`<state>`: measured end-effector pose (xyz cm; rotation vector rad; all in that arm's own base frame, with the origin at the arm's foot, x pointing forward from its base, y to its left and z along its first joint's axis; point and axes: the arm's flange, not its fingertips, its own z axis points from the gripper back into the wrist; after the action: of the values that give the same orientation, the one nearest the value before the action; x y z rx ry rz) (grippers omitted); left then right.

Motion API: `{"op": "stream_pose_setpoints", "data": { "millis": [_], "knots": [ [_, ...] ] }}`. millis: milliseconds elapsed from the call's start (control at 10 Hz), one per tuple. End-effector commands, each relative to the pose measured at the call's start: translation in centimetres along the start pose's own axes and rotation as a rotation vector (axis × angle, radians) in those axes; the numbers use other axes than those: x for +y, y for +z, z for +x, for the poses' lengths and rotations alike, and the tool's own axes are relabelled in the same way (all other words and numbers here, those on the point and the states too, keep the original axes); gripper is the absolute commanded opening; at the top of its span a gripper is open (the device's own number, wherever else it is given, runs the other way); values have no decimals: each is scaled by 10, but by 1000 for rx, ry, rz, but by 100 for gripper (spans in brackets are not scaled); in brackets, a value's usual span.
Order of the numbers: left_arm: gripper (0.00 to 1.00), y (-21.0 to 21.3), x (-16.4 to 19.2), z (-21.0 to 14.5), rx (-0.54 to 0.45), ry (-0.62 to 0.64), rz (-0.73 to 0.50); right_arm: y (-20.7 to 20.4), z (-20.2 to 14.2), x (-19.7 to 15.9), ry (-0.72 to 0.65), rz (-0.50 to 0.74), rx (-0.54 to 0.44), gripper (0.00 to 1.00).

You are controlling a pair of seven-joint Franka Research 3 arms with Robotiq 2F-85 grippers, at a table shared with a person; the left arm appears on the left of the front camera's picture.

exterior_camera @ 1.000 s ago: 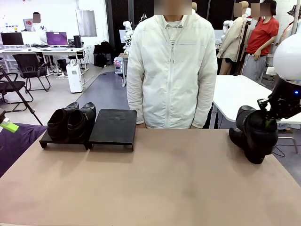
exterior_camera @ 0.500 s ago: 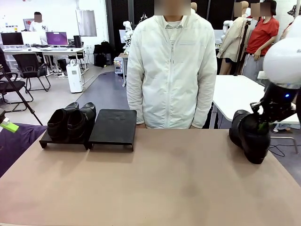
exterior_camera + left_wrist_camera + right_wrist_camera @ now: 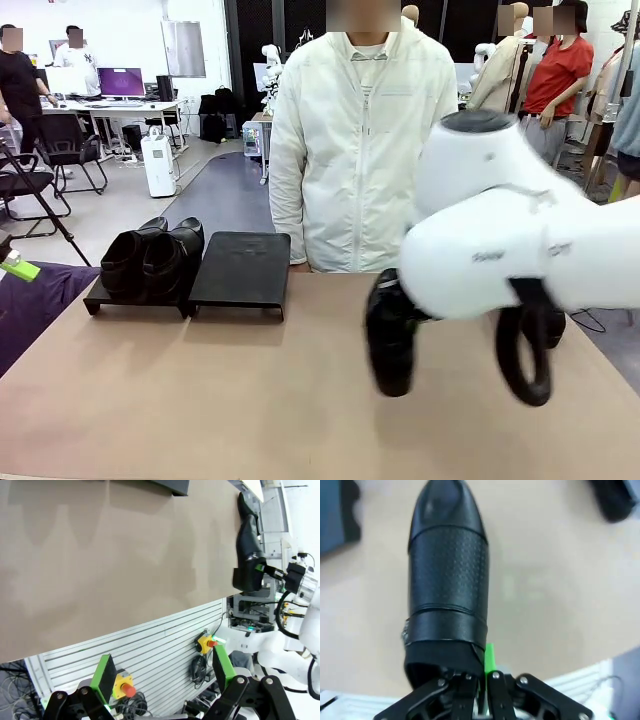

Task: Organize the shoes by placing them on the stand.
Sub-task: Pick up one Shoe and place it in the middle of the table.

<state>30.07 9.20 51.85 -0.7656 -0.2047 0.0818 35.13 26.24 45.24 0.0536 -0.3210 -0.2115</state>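
Shoe point(image 3: 447, 580) juts straight out from the right gripper point(image 3: 481, 672), its heel rim pinched in the jaws. Left gripper point(image 3: 164, 672) is spread wide, empty.

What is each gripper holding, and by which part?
Right gripper holds a black shoe by its heel-end rim. Left gripper is open, holding nothing.

The right arm point(image 3: 500, 250) has swung in from the 3 o'clock edge of the surface point(image 3: 250, 400) to just right of its middle, and now looks large and blurred. The shoe point(image 3: 390, 345) it carries has come along and hangs on end there. Far back at 10 o'clock, a person in black point(image 3: 15, 85) has appeared.
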Motion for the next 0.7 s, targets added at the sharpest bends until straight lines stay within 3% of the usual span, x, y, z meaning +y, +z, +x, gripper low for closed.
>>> {"op": "stream_pose_setpoints", "data": {
  "millis": [0, 200, 600],
  "knots": [
    [100, 0, -1, -1, -5, 10, -17, -27, 4, 41, -6, 109, 14, 0],
    [100, 0, -1, -1, -5, 10, -17, -50, -12, 74, 36, 140, 78, 0],
    [100, 0, -1, -1, -5, 10, -17, -115, -33, 99, 98, 87, 252, 0]
  ]
}}
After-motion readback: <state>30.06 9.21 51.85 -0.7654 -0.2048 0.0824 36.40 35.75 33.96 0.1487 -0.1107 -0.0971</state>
